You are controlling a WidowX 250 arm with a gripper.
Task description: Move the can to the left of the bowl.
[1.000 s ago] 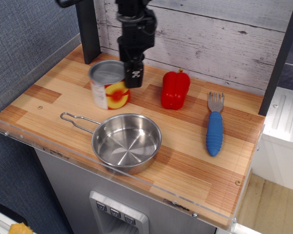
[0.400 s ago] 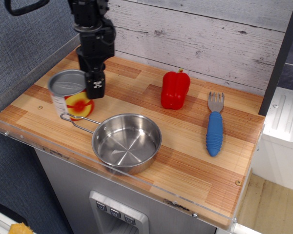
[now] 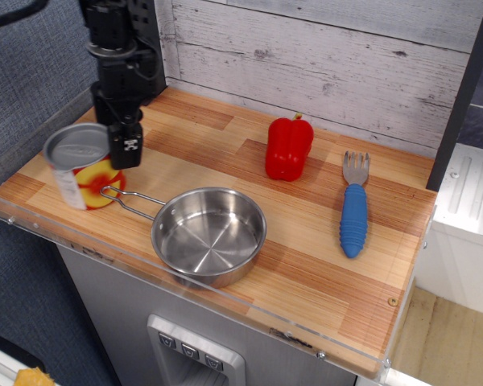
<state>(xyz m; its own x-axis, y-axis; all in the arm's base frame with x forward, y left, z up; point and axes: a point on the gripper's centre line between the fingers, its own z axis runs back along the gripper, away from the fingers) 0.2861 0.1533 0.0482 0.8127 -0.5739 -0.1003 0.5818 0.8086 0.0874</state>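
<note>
So the can (image 3: pixel 82 165) sits way over at the left edge of the frame, near the left end of the wooden counter (image 3: pixel 322 241), standing upright with its silver lid facing up and the yellow-red fruit on the label facing us. It looks a little motion-blurred, so I can't tell if its base is resting on the wood or hovering just off it. The gripper (image 3: pixel 117 137) comes straight down from the upper left and is up against the can's right rim, with one black finger visible over the label side; it's spread, not closed onto the can. The can's long axis is vertical, same as the gripper's, and the can is to the lower left of the tool. The steel bowl (image 3: pixel 209 235) is in the lower middle of the frame, and its wire handle (image 3: pixel 129 199) pokes left until its tip is just beside the can's bottom, maybe touching, hard to say. That's the relation that matters: the can is already left of the bowl body, so I'd guess what's left is pushing it a little further along the counter. Compared with a second ago, the can has travelled from behind the bowl, near the red bell pepper (image 3: pixel 289 148), across to this left end; the pepper, the blue-handled fork (image 3: pixel 354 209) and the bowl haven't budged.
</note>
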